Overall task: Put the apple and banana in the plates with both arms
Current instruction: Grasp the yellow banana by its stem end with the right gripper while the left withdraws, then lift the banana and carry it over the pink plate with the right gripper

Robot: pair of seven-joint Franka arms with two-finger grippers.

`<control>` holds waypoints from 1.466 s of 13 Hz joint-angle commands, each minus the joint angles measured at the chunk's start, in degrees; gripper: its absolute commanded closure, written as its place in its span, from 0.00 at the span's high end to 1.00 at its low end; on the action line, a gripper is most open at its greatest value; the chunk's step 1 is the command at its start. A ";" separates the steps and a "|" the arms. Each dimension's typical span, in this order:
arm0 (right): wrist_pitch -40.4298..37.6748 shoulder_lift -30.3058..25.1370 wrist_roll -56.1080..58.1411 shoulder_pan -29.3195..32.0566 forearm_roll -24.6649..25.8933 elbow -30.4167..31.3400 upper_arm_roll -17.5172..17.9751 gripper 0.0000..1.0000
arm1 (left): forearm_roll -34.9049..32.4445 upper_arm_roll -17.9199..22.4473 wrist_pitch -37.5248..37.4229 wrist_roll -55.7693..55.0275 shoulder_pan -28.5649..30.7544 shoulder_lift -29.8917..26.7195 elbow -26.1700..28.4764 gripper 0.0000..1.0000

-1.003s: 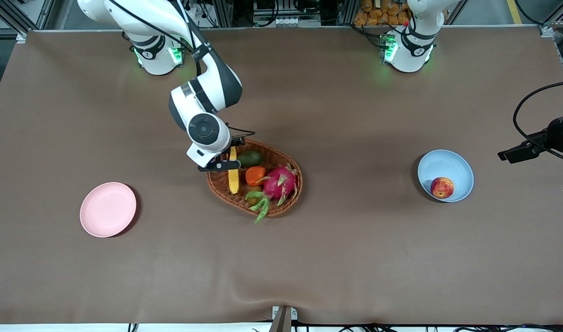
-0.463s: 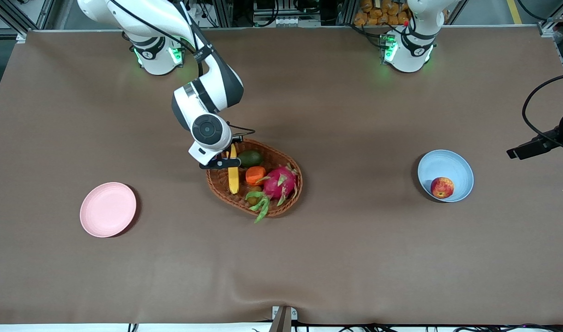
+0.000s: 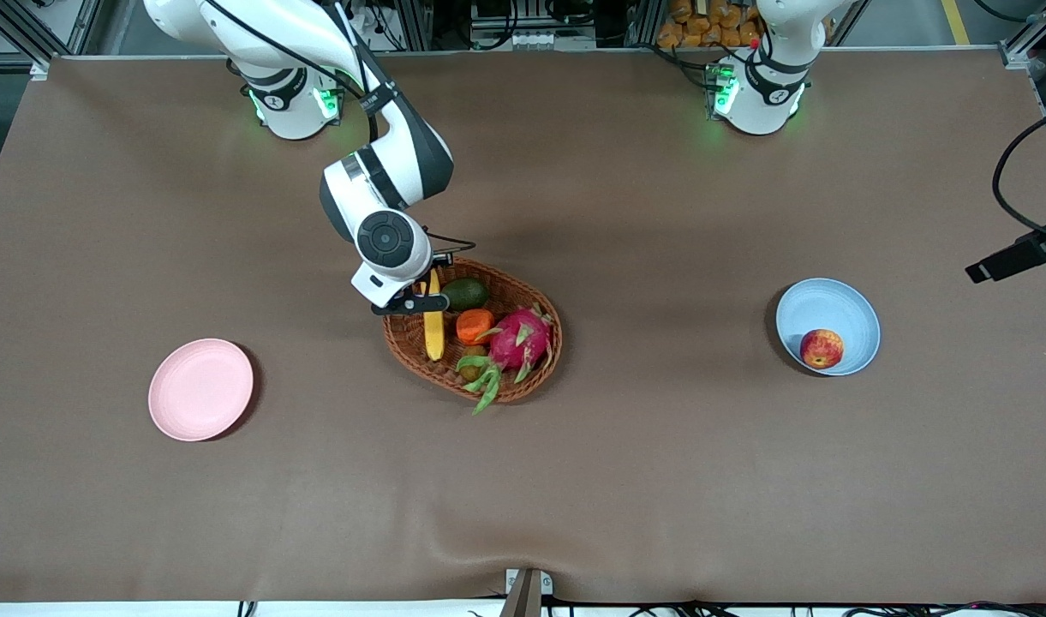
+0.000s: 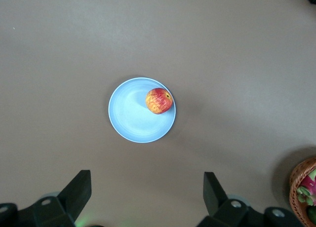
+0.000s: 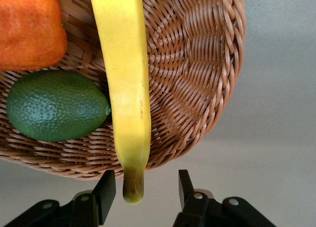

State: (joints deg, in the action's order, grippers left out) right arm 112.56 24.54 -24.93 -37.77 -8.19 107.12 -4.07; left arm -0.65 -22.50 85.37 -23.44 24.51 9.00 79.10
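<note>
The yellow banana (image 3: pixel 434 334) (image 5: pixel 126 64) lies in the brown wicker basket (image 3: pixel 535 377) (image 5: pixel 197 89), its dark tip poking out over the rim. My right gripper (image 3: pixel 424 302) (image 5: pixel 146 187) is open, with one finger on each side of that tip; one finger is close to it and a gap shows at the other. The red apple (image 3: pixel 821 349) (image 4: pixel 159 100) rests in the light blue plate (image 3: pixel 831 302) (image 4: pixel 129 119). My left gripper (image 4: pixel 147 192) hangs open and empty high above that plate. The pink plate (image 3: pixel 200 390) holds nothing.
Beside the banana, the basket also holds a green avocado (image 3: pixel 465 294) (image 5: pixel 54 106), an orange fruit (image 3: pixel 475 326) (image 5: pixel 29 29) and a magenta dragon fruit (image 3: pixel 518 338). The left arm's dark hand (image 3: pixel 1015 255) shows at the table's edge, at the left arm's end.
My right gripper's fingers have narrowed around the banana's tip. The left arm's hand has drifted farther out toward its end of the table.
</note>
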 commanded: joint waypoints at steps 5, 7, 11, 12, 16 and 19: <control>0.73 0.42 -1.08 -0.64 -2.09 -0.16 -0.24 0.11 | -0.58 -0.09 -2.57 6.56 0.45 -4.34 0.26 1.00; 0.64 0.42 -1.08 -0.64 -2.09 -0.16 -0.24 0.00 | 0.21 -0.70 -3.46 8.15 0.19 -4.34 0.26 1.00; 0.47 -0.10 -1.08 -0.11 -2.09 -0.16 -0.32 0.00 | -0.32 -1.93 -3.46 8.77 0.01 -4.25 0.09 1.00; 0.12 -0.63 -1.17 0.24 -2.09 -0.34 -0.32 0.00 | -0.32 -1.76 -3.46 8.94 0.10 -4.34 0.08 1.00; -7.49 -2.91 -1.08 3.04 -2.09 -4.62 -0.41 0.00 | 0.12 0.34 -3.46 8.94 0.54 -4.43 -0.09 1.00; -16.12 -4.14 -1.00 4.89 -2.09 -10.61 -0.50 0.00 | -0.67 1.23 -3.37 9.38 0.45 -4.87 0.00 1.00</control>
State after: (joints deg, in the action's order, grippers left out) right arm 100.90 21.85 -25.38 -34.56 -9.78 99.63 -5.00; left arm -0.63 -21.47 82.87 -15.52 24.68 5.32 79.10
